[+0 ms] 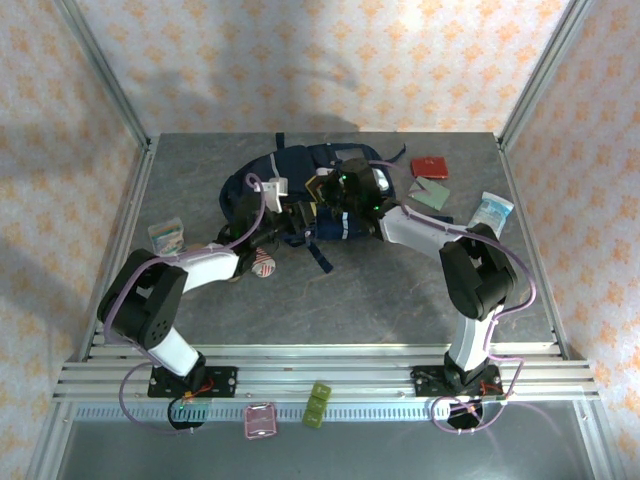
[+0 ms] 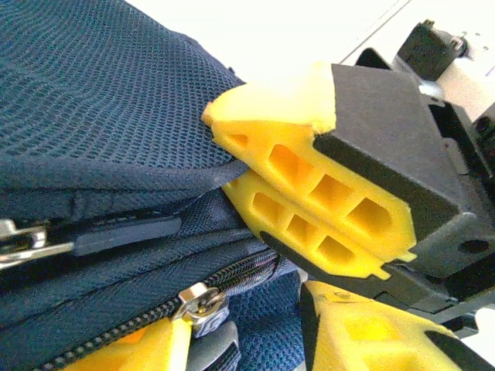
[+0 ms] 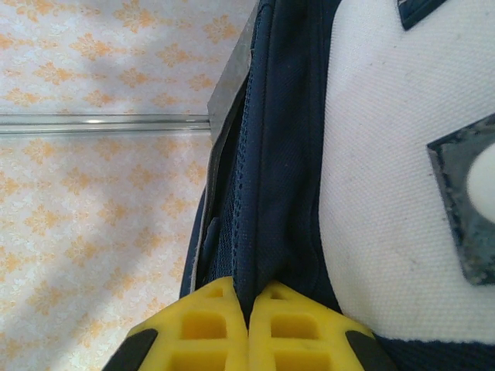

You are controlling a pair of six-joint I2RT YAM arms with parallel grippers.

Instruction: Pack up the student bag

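A navy student bag (image 1: 296, 170) lies at the far middle of the grey counter (image 1: 400, 300), with an arm reaching to it from each side. The right pincer (image 3: 247, 297) is clamped on a fold of the bag's navy fabric. The left pincer (image 2: 246, 313) is parted around a silver zip pull (image 2: 197, 303).

The bag (image 2: 116, 93) is navy mesh cloth with a white canvas patch (image 3: 387, 193); its zip pull (image 2: 199, 303) is shiny metal. The right tool (image 3: 247, 301) is matt yellow plastic.
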